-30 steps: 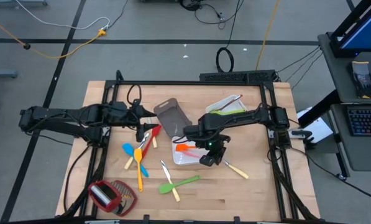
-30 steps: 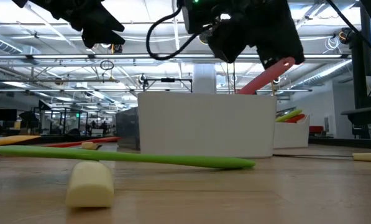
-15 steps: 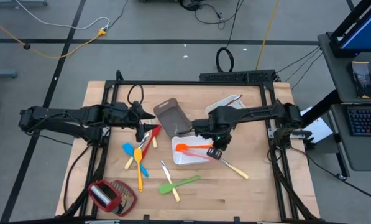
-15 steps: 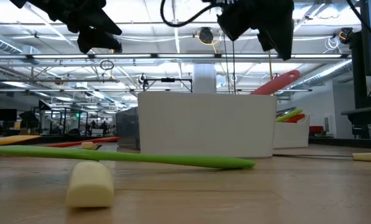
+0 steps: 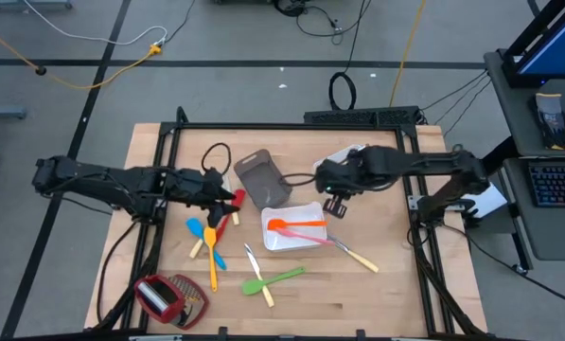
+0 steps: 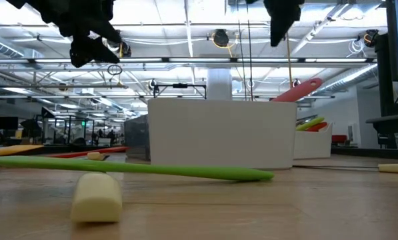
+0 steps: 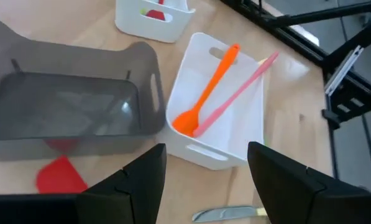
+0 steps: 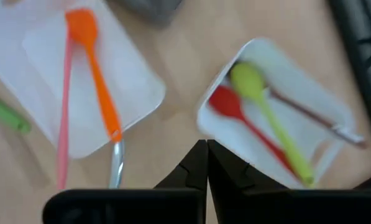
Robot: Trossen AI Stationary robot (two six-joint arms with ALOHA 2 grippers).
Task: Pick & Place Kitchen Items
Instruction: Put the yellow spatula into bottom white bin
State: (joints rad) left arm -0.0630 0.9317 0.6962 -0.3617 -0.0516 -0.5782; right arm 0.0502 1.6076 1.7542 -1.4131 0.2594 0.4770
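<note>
Right gripper (image 5: 336,201): fingers pressed together, holding nothing, raised over the table between two white trays. Just below it toward the near edge, white tray (image 5: 308,214) with an orange spoon (image 5: 294,224) and a pink spatula (image 7: 235,93) inside, the pink one leaning out over the tray's rim. Just beyond the gripper on the far side, second white tray (image 8: 325,109) holding a red spoon (image 8: 235,114), a green spoon (image 8: 266,106) and a brown spoon (image 8: 309,115). Beside the near tray, touching its corner, a pale-handled knife (image 5: 355,254). To the gripper's left, a grey tray (image 5: 260,176), tilted on the wood.

Left gripper (image 5: 227,196): fingers partly open, holding nothing, hovering just left of the grey tray. Directly under and beside it, a red spatula (image 7: 59,175) close to the grey tray's wall. Nearer the front edge from there, a blue spoon (image 5: 206,241), a yellow spoon (image 5: 212,256) and other slim pieces crossed in a loose pile. Further toward the front, a second knife (image 5: 251,256) and a green spatula (image 5: 280,278) lying flat, with a pale handle (image 6: 96,197) beside it. At the front left corner, well apart from both grippers, a red-and-silver thing (image 5: 168,296) with a woven part.
</note>
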